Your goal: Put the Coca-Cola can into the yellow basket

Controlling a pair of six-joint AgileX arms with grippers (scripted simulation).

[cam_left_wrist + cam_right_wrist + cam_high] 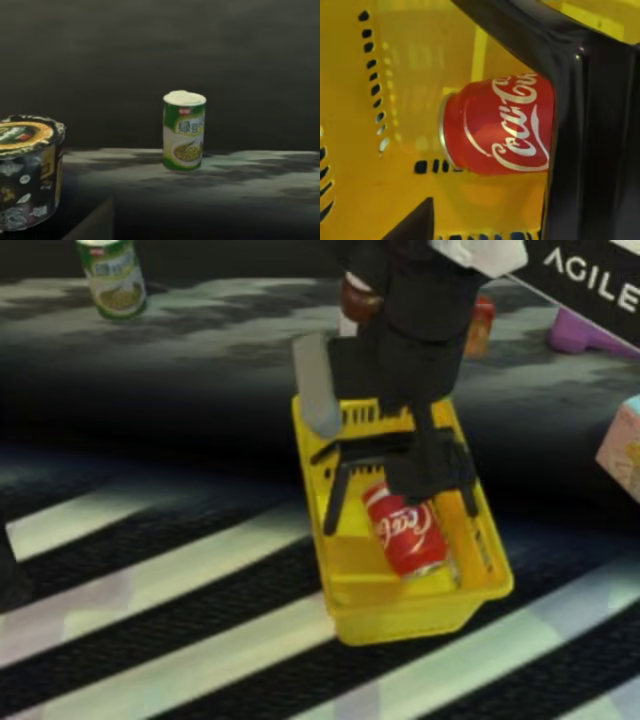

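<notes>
Striped table (150, 590): small red Coca-Cola can (405, 532) lies inside bright yellow slotted plastic basket (420, 605); right gripper (425, 480) above, finger state indeterminable.

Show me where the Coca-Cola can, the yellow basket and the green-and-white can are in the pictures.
Coca-Cola can (405, 532): top view, on the red side with the white script.
Yellow basket (400, 620): top view, on its near outer wall.
Green-and-white can (183, 131): left wrist view, on its label.
</notes>
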